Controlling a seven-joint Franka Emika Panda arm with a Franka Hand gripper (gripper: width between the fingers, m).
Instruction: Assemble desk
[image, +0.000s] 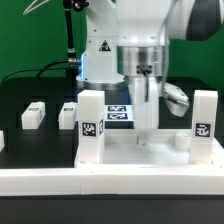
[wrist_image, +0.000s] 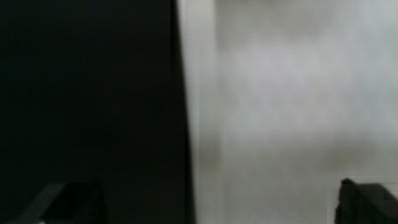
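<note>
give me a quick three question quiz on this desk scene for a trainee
1. How many legs stand upright on the panel?
2. True or false: the jaws are shut on a leg.
3. The loose legs lie toward the exterior view's: A) left B) right
Key: 1 two; 2 false, they stand open; 3 A.

desk panel (image: 125, 155) flat | upright legs (image: 91, 125) at its near corners | loose legs (image: 33, 115) on table (image: 30, 145) | arm (image: 140, 35) above
</note>
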